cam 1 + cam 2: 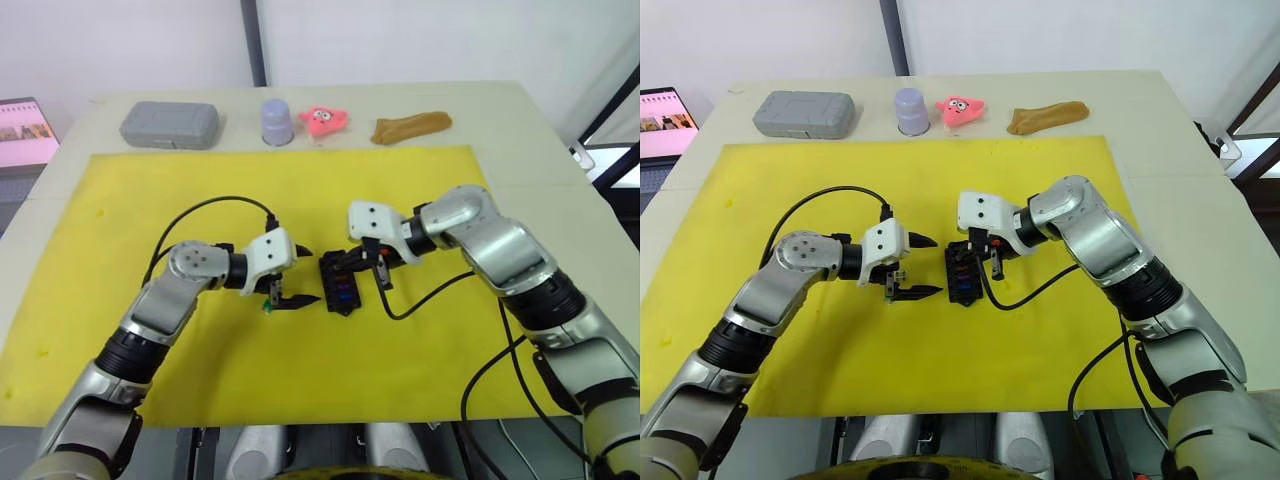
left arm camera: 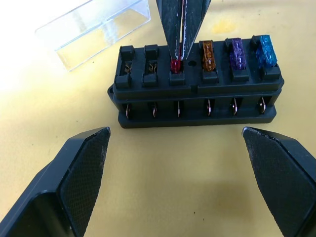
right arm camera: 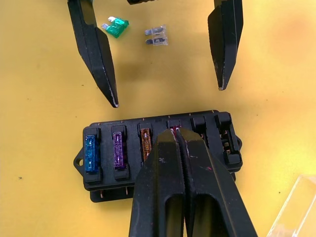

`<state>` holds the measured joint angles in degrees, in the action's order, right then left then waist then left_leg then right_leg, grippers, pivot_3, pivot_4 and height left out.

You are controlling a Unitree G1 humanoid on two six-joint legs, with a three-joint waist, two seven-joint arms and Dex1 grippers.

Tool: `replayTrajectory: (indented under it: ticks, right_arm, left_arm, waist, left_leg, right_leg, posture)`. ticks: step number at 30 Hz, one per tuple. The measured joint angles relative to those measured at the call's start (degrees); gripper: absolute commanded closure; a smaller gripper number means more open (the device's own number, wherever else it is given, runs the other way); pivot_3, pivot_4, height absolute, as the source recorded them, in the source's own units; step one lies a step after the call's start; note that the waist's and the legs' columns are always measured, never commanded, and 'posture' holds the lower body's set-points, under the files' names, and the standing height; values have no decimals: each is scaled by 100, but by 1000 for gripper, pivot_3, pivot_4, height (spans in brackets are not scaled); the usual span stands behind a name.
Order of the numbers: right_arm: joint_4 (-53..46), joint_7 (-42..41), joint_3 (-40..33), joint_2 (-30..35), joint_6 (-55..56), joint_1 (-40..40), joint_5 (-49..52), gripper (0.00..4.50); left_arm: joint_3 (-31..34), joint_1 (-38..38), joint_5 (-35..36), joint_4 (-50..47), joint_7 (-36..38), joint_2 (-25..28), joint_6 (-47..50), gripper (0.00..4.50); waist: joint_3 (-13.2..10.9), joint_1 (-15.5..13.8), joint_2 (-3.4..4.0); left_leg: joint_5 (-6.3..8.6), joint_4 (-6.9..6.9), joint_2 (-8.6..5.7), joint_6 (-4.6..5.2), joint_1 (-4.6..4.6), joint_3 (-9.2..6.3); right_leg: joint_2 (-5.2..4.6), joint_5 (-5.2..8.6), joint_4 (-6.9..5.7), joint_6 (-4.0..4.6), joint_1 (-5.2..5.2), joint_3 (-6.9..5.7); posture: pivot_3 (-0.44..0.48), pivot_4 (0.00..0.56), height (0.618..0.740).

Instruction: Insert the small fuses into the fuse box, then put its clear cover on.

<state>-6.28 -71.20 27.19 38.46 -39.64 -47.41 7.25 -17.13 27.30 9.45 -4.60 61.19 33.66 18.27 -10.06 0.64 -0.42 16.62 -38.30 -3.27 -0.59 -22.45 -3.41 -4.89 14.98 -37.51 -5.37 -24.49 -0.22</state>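
The black fuse box (image 2: 197, 91) lies mid-mat, between both grippers. Blue (image 2: 262, 49), purple (image 2: 237, 53) and orange (image 2: 208, 54) small fuses stand in its slots; two end slots (image 2: 138, 69) are empty. My right gripper (image 3: 174, 132) is shut on a red fuse (image 2: 175, 65) that sits in the slot beside the orange one. On the box's left side, my left gripper (image 1: 308, 276) is open and empty, facing the box. A green fuse (image 3: 116, 27) and a grey fuse (image 3: 156, 36) lie loose on the mat under the left gripper. The clear cover (image 2: 98, 29) rests on the mat just right of the box.
The yellow mat (image 1: 200, 200) covers most of the table. Along the far edge stand a grey case (image 1: 170, 124), a lavender cup (image 1: 277, 120), a pink toy (image 1: 324, 119) and a brown object (image 1: 410, 126). A laptop (image 1: 25, 130) sits off the table's left.
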Motion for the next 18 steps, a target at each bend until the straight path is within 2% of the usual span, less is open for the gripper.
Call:
replayTrajectory:
  ticks: [5,9,13,16,17,18]
  right_arm:
    - [-87,-51,-99,5,-418,-71,185,4454]
    - [-356,-199,-782,76,-822,-341,830,4454]
    - [-481,-352,-1272,656,-504,-292,999,4454]
    - [-317,-513,-1484,1125,-174,11,998,3588]
    - [-255,-570,-1554,1272,-40,102,996,2986]
    - [-198,-611,-1636,1415,55,202,992,2623]
  left_arm:
    - [234,-12,349,-166,139,140,355,0]
    - [1024,-4,1355,-739,319,475,1293,0]
    - [1874,-138,2294,-1166,414,1220,2420,0]
    - [2587,-425,2851,-1182,461,1747,3123,0]
    - [2784,-557,2986,-1188,491,1915,3270,0]
    - [2952,-708,3054,-1184,524,2073,3364,0]
  waist:
    - [-1,3,0]
    - [-4,12,1]
    - [-5,11,0]
    - [-6,9,0]
    - [-6,11,0]
    - [-6,11,0]
  left_leg:
    - [2,0,0,3,-3,-1]
    - [5,2,2,8,-9,-3]
    - [8,2,2,14,-8,-3]
    - [9,3,2,16,-7,-1]
    - [9,3,2,16,-7,-1]
    - [9,3,3,16,-7,-1]
  right_leg:
    - [0,0,0,0,-3,0]
    - [0,0,2,0,-10,0]
    - [0,0,6,0,-7,-1]
    - [-1,0,6,0,-6,-1]
    - [-1,0,6,0,-6,0]
    - [-1,0,7,0,-6,0]
  posture:
    - [0,150,731]
    - [0,150,731]
    - [0,150,731]
    - [0,150,731]
    - [0,150,731]
    - [0,150,731]
